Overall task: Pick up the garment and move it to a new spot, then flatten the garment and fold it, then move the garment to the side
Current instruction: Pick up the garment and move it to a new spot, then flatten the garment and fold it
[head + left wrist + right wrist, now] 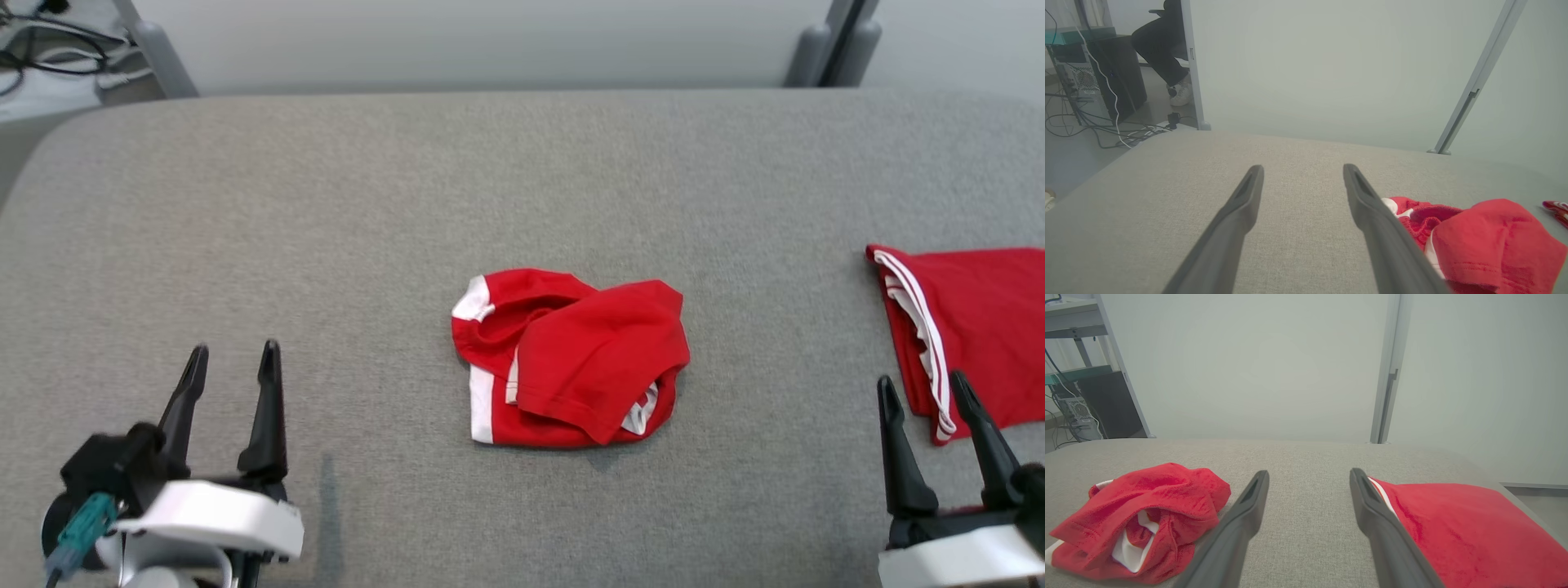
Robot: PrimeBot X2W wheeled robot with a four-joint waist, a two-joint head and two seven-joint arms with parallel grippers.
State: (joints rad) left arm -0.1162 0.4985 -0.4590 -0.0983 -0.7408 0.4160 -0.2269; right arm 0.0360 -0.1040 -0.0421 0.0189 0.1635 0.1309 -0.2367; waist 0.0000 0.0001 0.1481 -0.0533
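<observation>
Garment (571, 363), red and crumpled, lies central on your table (326, 204). Your left gripper (233, 359) near left and right gripper (921, 388) near right, by 1 folded red cloth (980, 327), both stand fingers apart, empty.

crumpled garment (1494, 245): partly behind fingers (1386, 237) | folded garment (980, 327): cropped (right edge)
</observation>
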